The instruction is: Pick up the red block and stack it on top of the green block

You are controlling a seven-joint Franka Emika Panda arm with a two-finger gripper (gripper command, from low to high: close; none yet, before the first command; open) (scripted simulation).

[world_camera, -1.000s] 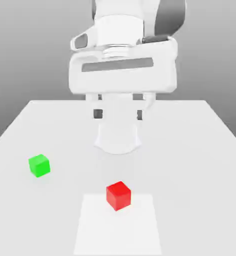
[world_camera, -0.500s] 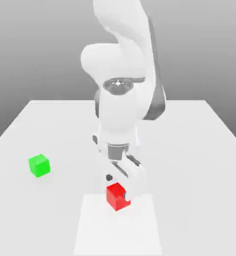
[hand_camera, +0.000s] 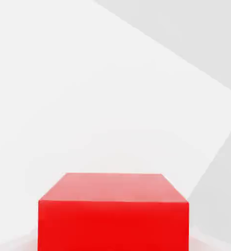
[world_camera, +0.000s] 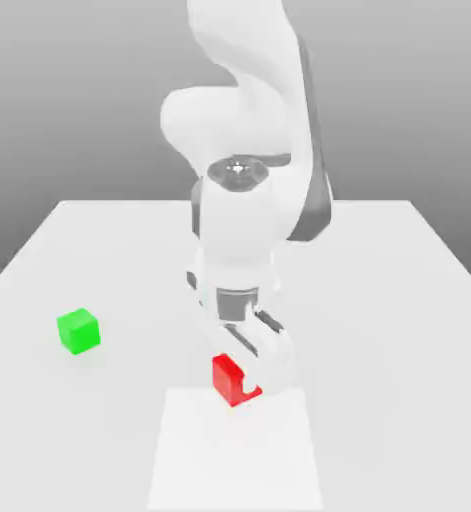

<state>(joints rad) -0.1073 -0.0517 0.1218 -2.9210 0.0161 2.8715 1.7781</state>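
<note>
Two blocks on my list, one arm, one white tabletop point(world_camera: 399, 300). Item one: red block point(world_camera: 227, 378), near the front middle of the tabletop at the far edge of a paler square patch point(world_camera: 235, 460), and in the hand view point(hand_camera: 113, 211) sitting close under the camera. Item two: green block point(world_camera: 78, 331), well apart toward the exterior view's left, untouched, nothing on it. Item three: gripper point(world_camera: 247, 378), lowered onto the red block with its white fingers covering part of the block's right side; I read the jaws as drawn in narrow and clamped on the red block, which looks to be just lifted, a little above the tabletop. Risks, as I judge them: the grip seems to sit toward one side of the block rather than square across it, so the block could twist or slide out when raised further. Smooth faces give little friction, so a fast lift or swing toward the green block could shake it loose. On arrival, a low carry could knock the green block aside, and an off-centre or tilted release could let the red one topple off.
</note>
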